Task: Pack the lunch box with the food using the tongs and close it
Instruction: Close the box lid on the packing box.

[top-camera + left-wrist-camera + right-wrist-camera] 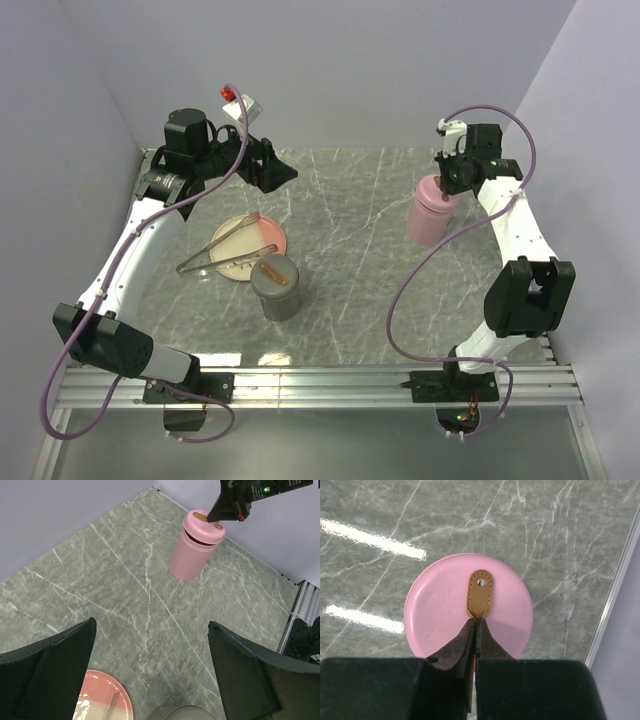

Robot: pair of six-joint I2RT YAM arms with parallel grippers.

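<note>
While the left claw gapes open, the tongs lie nearward of it, slanting diagonally across the plate. The right claw pinches the tan strap of the pink lunch box.

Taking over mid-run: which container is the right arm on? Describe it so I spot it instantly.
Look at the far right of the marble table, under the right gripper. A pink cylindrical canister stands there upright with its lid on. Unlike the grey canister by the plate at left, it is pink, with the gripper shut on its lid's tan strap.
</note>
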